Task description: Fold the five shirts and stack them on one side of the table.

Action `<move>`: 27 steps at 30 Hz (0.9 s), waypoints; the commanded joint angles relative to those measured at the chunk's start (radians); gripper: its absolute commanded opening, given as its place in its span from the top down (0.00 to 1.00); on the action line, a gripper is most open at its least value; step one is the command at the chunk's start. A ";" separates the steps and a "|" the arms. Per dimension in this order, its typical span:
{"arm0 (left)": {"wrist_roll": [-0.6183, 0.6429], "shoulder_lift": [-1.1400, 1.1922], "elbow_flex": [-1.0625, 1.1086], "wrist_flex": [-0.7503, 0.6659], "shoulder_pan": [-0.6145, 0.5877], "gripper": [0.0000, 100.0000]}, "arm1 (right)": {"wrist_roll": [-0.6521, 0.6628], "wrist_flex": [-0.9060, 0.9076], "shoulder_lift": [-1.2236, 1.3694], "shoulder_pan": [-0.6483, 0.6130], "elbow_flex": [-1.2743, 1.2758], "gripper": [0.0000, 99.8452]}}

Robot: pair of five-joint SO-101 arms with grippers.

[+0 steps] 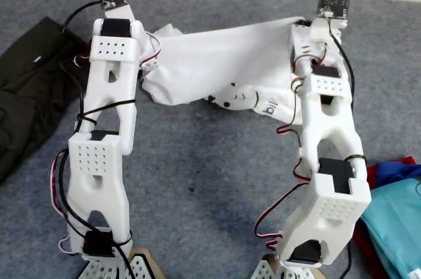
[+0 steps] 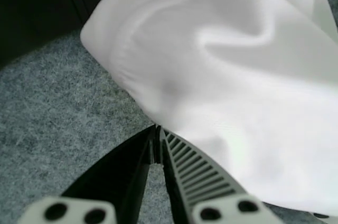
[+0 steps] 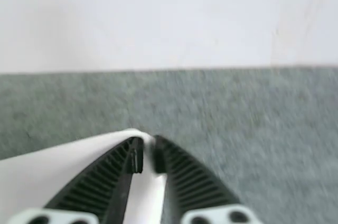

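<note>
A white shirt [image 1: 220,62] with a dark print hangs stretched between the two arms at the far side of the grey table. My left gripper [image 2: 157,138] is shut on the white shirt [image 2: 232,76] at its left end; the cloth bulges over the fingers. At the far right, my right gripper [image 3: 146,147] is opening on a corner of the white shirt [image 3: 47,174], held well above the carpet. In the high view the left arm [image 1: 115,42] and the right arm [image 1: 316,49] both stretch forward to the shirt's two ends.
A dark shirt [image 1: 29,88] lies crumpled at the table's left edge. Red, blue and teal shirts [image 1: 395,206] are piled at the right front edge. A white wall [image 3: 169,18] rises behind the table's far edge. Grey carpet [image 1: 204,187] lies bare between the arms.
</note>
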 commanded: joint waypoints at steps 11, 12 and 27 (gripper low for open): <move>0.009 -0.019 -0.015 0.087 0.021 0.99 | 0.235 0.653 -0.116 -0.021 -0.262 0.71; 0.009 -0.019 -0.015 0.100 0.024 0.99 | 0.235 0.697 -0.142 -0.031 -0.248 0.71; 0.000 -0.125 0.142 0.189 0.084 0.99 | 0.235 0.464 -0.932 -0.113 0.704 0.71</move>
